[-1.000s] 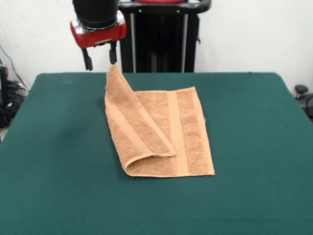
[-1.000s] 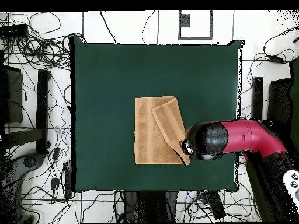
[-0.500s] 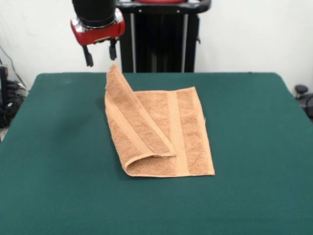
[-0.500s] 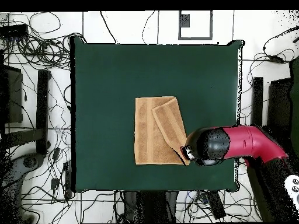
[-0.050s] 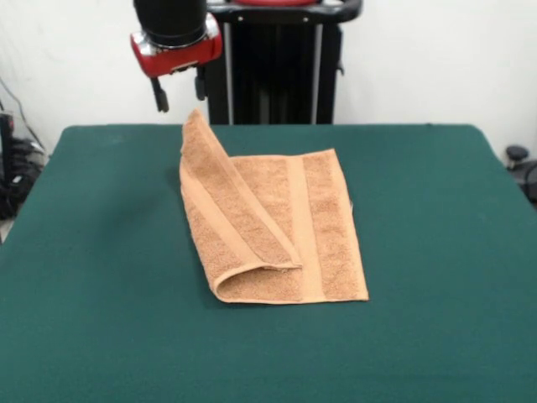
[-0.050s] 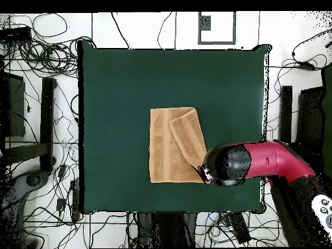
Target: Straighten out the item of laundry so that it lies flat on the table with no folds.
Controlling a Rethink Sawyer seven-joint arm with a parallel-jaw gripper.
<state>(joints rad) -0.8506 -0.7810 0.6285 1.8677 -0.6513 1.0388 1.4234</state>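
**Towel part-folded on table, tool above its raised corner, empty**

Towel [image 5: 277, 227]: orange-tan terry, lies around the middle of the green table [image 5: 436, 210]. Not flat. One side is doubled over onto the rest, forming a long triangular flap. In the front view the flap runs from a rounded fold at the near left corner up to a peak at the far left, where the cloth stands up off the table. Right-hand portion lies flat in a single layer; one woven band runs lengthwise along it, and a second band shows on the flap. Near edge is straight and roughly parallel to the table edge. Overhead view agrees: towel [image 6: 170, 146] reads as a tall rectangle with a diagonal overlap on its right half, the table [image 6: 117, 97] bare all round it.

Tool [image 5: 179, 91]: hangs from the red and black arm [image 6: 279, 162], above and slightly left of the raised peak in the front view. Two dark fingers [image 5: 159, 95] stand apart, with white wall visible between them. Nothing held; clear gap between fingertips and cloth.

Overhead view: arm enters from the right, its head over the towel's lower right corner, hiding the tool itself.
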